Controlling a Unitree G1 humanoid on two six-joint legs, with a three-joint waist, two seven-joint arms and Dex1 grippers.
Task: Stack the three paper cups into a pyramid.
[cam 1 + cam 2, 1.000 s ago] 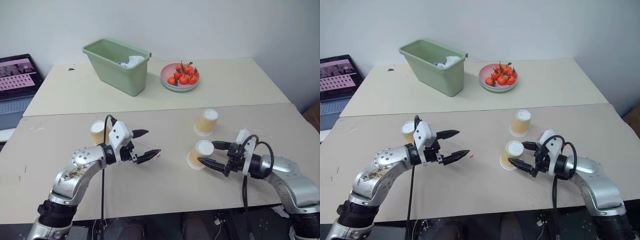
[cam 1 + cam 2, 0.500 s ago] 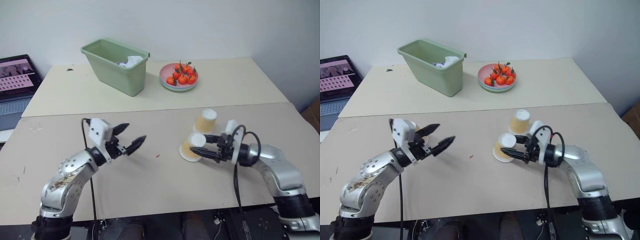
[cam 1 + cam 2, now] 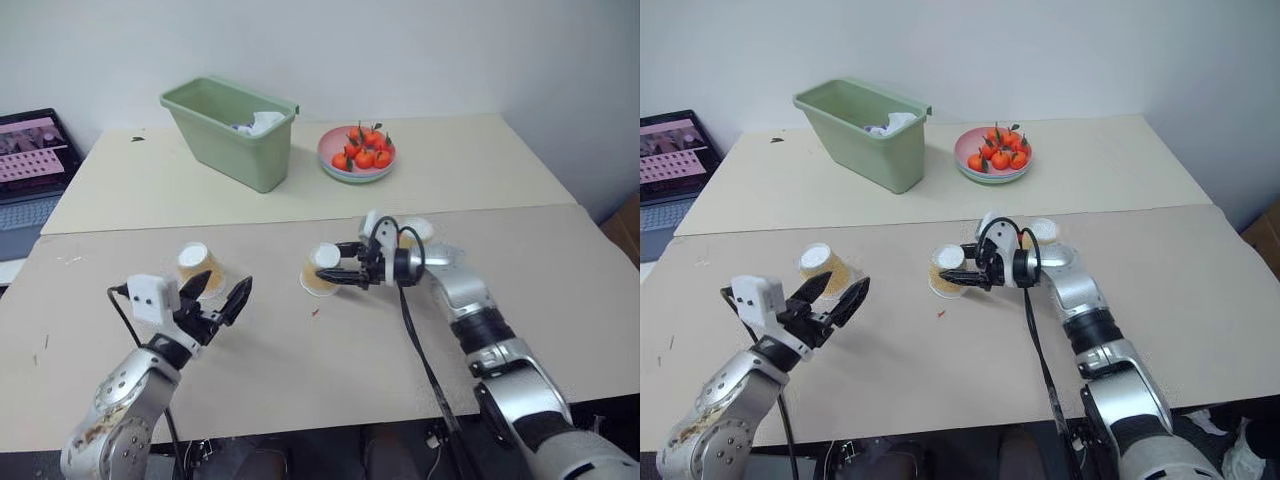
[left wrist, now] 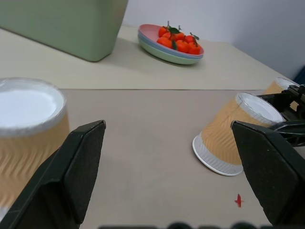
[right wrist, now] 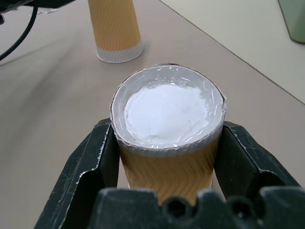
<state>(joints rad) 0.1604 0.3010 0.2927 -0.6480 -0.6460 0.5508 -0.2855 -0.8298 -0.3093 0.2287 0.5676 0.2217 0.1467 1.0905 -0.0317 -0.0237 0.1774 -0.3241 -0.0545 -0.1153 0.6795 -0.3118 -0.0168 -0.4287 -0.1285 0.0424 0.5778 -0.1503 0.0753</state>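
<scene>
Two tables (image 3: 500, 170) | green bin (image 3: 232, 130) holds white scraps | pink plate (image 3: 358, 165) holds oranges | right gripper (image 3: 345, 268) clamps upside-down middle cup (image 3: 320, 270), white base up, rim on table | left gripper (image 3: 218, 297) open beside upside-down left cup (image 3: 197, 266) | third cup (image 3: 417, 232) behind right arm

Between the upside-down left cup (image 3: 197, 265) and the cup (image 3: 321, 270) gripped by the right gripper (image 3: 347, 272), the near table (image 3: 330, 370) lies bare and wide enough for a gripper to pass. Behind that arm the third cup (image 3: 414, 234) crowds its far side. The green bin (image 3: 232, 132) and plate of oranges (image 3: 360, 153) stand well apart on the far table.
</scene>
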